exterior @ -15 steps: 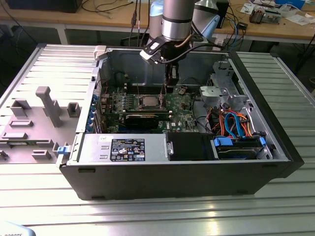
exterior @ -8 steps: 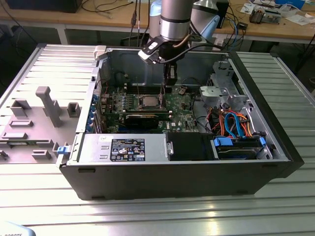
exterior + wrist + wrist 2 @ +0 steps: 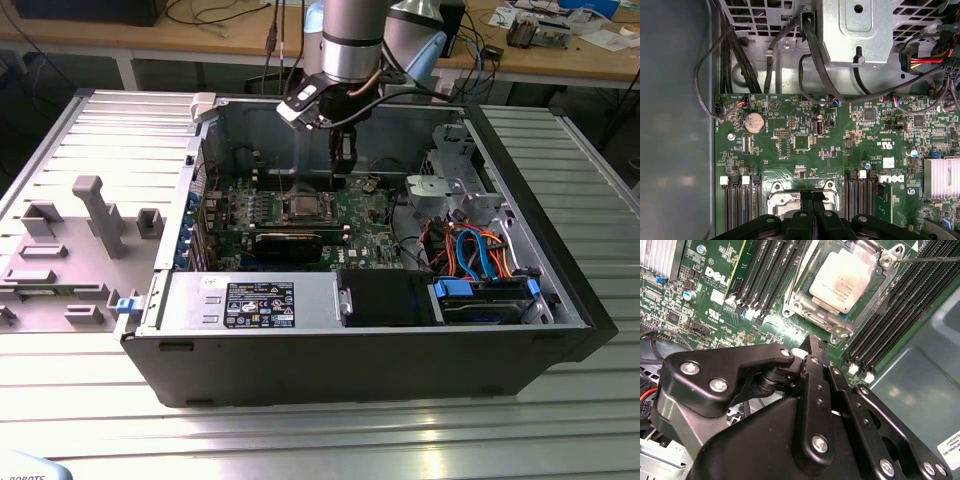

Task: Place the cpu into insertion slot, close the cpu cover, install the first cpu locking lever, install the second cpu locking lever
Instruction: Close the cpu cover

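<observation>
**Tool pressed shut beside the filled socket**

In the exterior view, one arm (image 3: 352,40) comes straight down from above into one open computer case (image 3: 350,370), which lies on the ribbed metal surface (image 3: 300,440). Its wrist is upright. The one tool (image 3: 343,168) points down at the green motherboard (image 3: 372,215). It hangs just to the exterior view's right of the socket (image 3: 303,207) and apart from it. One long black card (image 3: 290,243) stands on the near side of the socket. One grey fixture tray (image 3: 60,250) lies on the surface at the exterior view's left of the case.

In the second wrist view, the two black fingers (image 3: 813,375) are pressed together with nothing between them, and their tips are near the socket's corner. The one cpu (image 3: 842,282) lies flat in the socket with its silver top up. The one cpu cover (image 3: 821,320) frames it; I cannot tell whether the cover is fully down. One thin lever rod (image 3: 930,260) runs out from a corner of the socket. Two banks of memory slots (image 3: 767,275) flank the socket, one on each side.

In the first wrist view, the paired fingers meet along a thin line and hide the middle of the socket. One coin cell (image 3: 753,122) and one finned heat sink (image 3: 941,177) sit on the board.
</observation>
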`<state>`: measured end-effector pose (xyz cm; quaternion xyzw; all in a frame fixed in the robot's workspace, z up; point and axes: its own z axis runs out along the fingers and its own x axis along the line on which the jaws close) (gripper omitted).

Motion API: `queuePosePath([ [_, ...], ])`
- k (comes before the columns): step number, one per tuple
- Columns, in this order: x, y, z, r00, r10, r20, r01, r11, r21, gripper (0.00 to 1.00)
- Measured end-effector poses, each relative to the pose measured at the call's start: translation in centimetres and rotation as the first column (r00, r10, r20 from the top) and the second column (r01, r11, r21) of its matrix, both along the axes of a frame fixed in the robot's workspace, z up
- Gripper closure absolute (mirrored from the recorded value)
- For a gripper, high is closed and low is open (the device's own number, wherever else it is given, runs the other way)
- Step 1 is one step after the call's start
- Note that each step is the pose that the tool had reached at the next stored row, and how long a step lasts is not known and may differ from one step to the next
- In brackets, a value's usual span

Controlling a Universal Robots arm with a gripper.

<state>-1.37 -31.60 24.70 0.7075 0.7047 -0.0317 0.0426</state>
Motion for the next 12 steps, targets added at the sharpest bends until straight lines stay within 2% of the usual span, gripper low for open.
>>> queuePosePath([
  [5, -0.42, 0.00, -0.03, 1.0000, 0.000, 0.0001, 0.000, 1.0000, 0.0001, 0.89],
  [12, -1.69, 0.00, -0.70, 1.0000, 0.000, 0.0000, 0.000, 1.0000, 0.0000, 0.89],
])
